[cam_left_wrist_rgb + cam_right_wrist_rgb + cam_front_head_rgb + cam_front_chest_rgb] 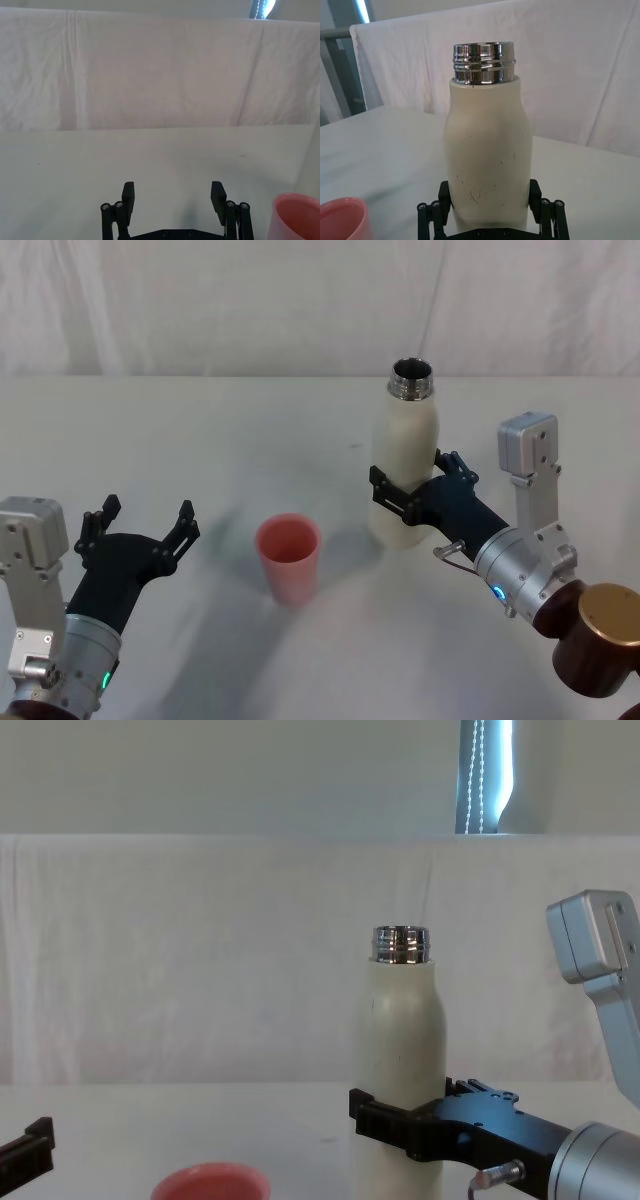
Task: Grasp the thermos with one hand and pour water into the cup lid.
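Observation:
The cream-white thermos stands upright on the table right of centre, its steel neck open. My right gripper holds it low on the body, one finger on each side. In the right wrist view the pads press the thermos on both sides. The chest view shows the same grip on the thermos. The salmon cup lid stands upright to the thermos's left, nearer me. My left gripper is open with nothing in it, left of the cup lid.
A white cloth hangs as a backdrop behind the table. Bare tabletop lies between the cup lid and the thermos and across the far left.

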Motion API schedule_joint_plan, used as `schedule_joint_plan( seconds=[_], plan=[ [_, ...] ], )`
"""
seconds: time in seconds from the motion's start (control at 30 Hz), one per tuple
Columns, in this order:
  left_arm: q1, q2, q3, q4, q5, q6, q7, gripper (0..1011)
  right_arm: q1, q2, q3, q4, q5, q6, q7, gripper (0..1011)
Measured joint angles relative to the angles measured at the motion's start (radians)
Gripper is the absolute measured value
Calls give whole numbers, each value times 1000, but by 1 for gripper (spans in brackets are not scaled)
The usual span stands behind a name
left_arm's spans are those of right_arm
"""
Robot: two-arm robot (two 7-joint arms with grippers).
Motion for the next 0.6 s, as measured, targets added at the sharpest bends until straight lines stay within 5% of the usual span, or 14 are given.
schedule_joint_plan(
  seconds=[0.6],
  plan=[
    [0, 0, 0, 0, 0, 0, 0, 1001, -8, -2, 3, -4, -8, 10, -15, 1000]
  ],
)
